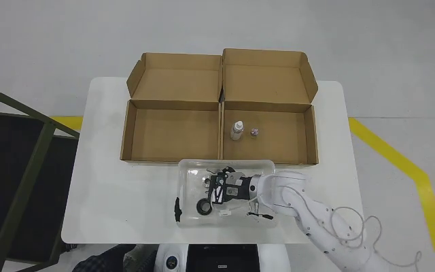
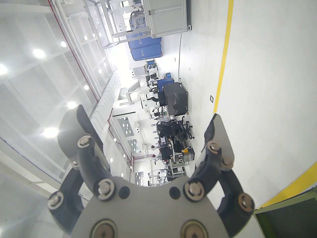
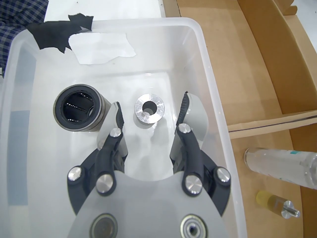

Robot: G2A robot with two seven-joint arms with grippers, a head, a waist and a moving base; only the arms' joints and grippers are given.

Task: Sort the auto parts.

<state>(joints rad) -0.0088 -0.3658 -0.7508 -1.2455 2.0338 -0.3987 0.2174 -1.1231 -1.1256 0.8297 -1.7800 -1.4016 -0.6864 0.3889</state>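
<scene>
A clear plastic bin (image 1: pixel 268 166) stands at the table's front edge. In it lie a black linear bearing (image 3: pixel 79 111) with steel rings and a short silver bushing (image 3: pixel 149 111) with a centre hole. My right gripper (image 3: pixel 151 104) is above the bin, open, one finger on each side of the bushing without touching it. The bearing lies just outside one finger (image 3: pixel 118 115). From above, the right gripper (image 1: pixel 219 190) sits over the bin's left half, with the bearing (image 1: pixel 204 207) beside it. My left gripper (image 2: pixel 148 120) is open and holds nothing, pointing out into the room.
Two open cardboard boxes stand behind the bin, the left one (image 1: pixel 170 132) bare inside. The right box (image 1: pixel 285 139) holds a small clear bottle (image 1: pixel 236 129) and a yellow part with a threaded stud (image 1: pixel 254 132). Black tape (image 3: pixel 57 33) sticks to the bin's rim.
</scene>
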